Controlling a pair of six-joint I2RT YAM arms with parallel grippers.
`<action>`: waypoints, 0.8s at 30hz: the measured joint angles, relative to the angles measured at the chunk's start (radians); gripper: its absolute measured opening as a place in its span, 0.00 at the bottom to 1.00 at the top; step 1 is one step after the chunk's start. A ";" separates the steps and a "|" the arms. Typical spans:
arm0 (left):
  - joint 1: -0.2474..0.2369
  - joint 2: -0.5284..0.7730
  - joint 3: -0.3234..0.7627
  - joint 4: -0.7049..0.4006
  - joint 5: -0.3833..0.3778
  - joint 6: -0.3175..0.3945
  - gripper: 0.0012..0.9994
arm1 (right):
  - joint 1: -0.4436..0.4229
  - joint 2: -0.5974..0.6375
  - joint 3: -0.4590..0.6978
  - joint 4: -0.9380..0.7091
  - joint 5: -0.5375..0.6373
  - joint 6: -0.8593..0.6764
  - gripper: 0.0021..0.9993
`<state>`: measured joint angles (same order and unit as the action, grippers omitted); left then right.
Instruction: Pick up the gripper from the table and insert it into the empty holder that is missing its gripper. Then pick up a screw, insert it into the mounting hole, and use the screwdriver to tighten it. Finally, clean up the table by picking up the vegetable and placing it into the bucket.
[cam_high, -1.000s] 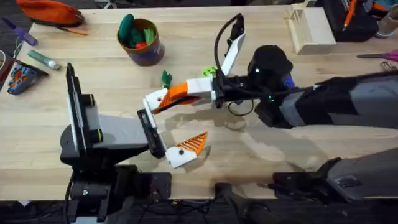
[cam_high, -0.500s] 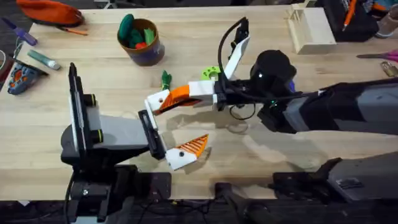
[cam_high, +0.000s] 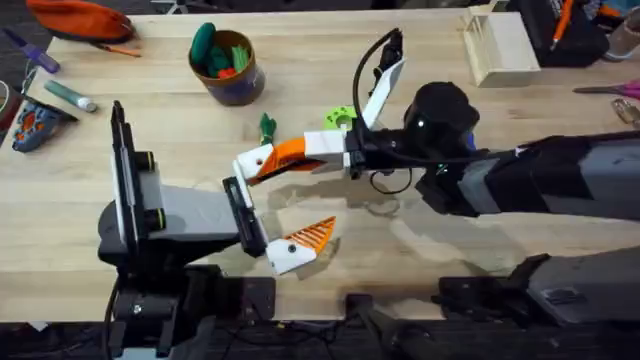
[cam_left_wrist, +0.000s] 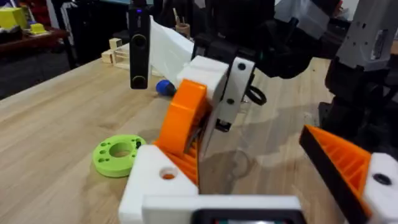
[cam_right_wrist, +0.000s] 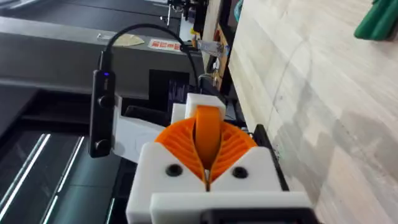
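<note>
Right arm's elbow and cable have crept a little toward the near edge, while the right gripper barely shifts, its ribbed pads closed on the gripper, the orange finger. It is partly in the holder, the bare white mount on the left gripper, whose jaws stand spread apart. Insertion looks started but not seated. By my reading, the screw and its tightening are still to come. The vegetable lies on the table beside a lime-green disc, well apart from the bucket.
</note>
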<state>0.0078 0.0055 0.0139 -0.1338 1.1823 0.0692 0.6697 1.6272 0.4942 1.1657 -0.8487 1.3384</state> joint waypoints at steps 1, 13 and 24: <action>0.000 0.000 0.000 0.000 -0.001 0.000 1.00 | 0.002 0.000 0.000 0.000 0.004 0.000 0.01; 0.000 0.000 0.000 0.000 -0.001 -0.002 1.00 | 0.017 -0.013 -0.023 0.007 0.048 0.000 0.01; 0.000 0.000 0.000 -0.001 0.004 -0.002 1.00 | 0.031 -0.042 -0.049 0.007 0.087 0.000 0.01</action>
<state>0.0078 0.0055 0.0139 -0.1345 1.1862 0.0677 0.7002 1.5856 0.4454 1.1725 -0.7618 1.3384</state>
